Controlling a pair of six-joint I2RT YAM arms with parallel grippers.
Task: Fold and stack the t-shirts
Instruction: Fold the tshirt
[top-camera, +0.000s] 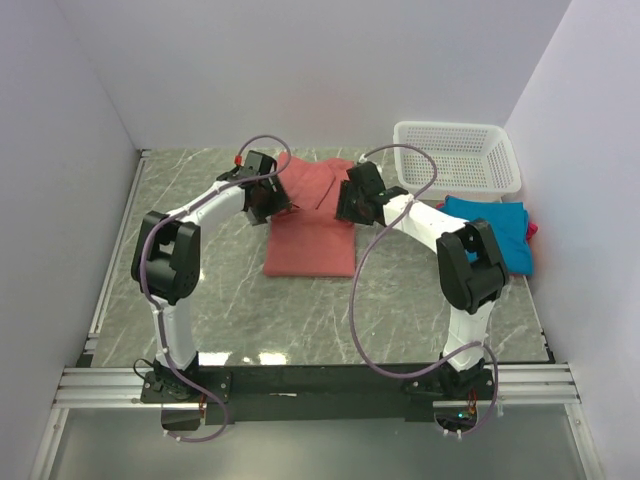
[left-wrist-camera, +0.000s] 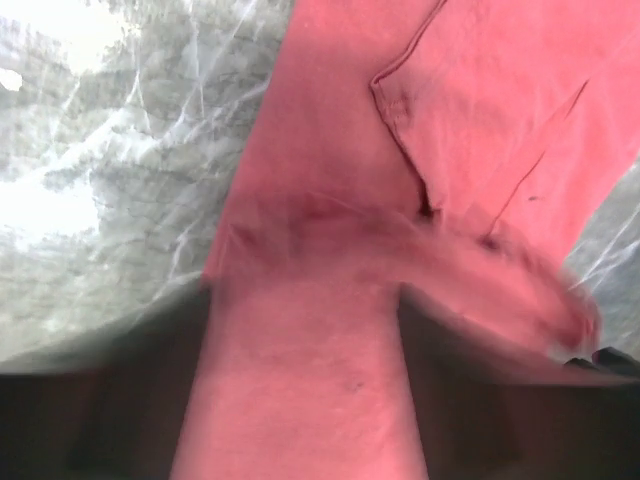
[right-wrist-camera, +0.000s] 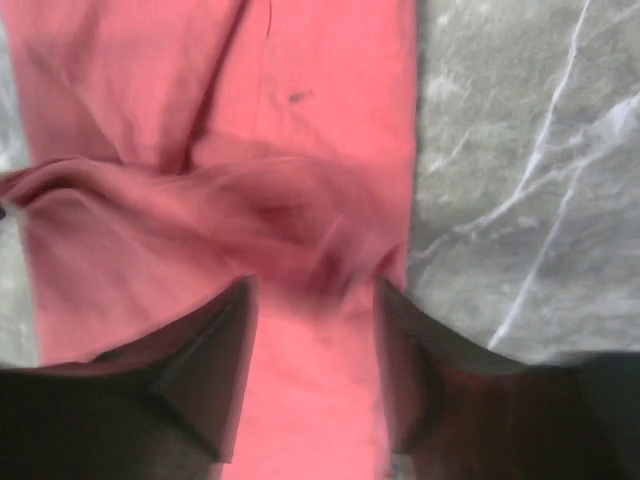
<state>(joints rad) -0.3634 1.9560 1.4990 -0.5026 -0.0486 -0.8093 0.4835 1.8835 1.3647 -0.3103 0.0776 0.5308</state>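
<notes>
A grey marble-patterned table (top-camera: 200, 290) fills the overhead view, walled in by white panels. Two white and black robot arms rise from the bottom edge, the left arm (top-camera: 170, 260) on the left and the right arm (top-camera: 465, 265) on the right, both bending inward toward the upper centre.

The salmon-red t-shirt (top-camera: 310, 235) lies flat on the table at the centre, folded into a tall narrow shape, with its top edge looser. A white mesh basket (top-camera: 455, 160) sits at the upper right against the back wall. Just below it, at the right edge, lies the teal-blue t-shirt (top-camera: 505, 235), partly hidden by the right arm.

The left gripper (top-camera: 268, 205) hangs over the upper left part of the salmon shirt, and the right gripper (top-camera: 350, 205) over its upper right part. In each wrist view the two dark fingers stand apart with red cloth showing through the gap. A blurred ridge of that cloth lies just past the fingertips, and neither pair is pinched on it. Whether the cloth touches the fingers cannot be told.

A sliver of magenta t-shirt (top-camera: 531, 228) peeks out at the teal shirt's right edge.
</notes>
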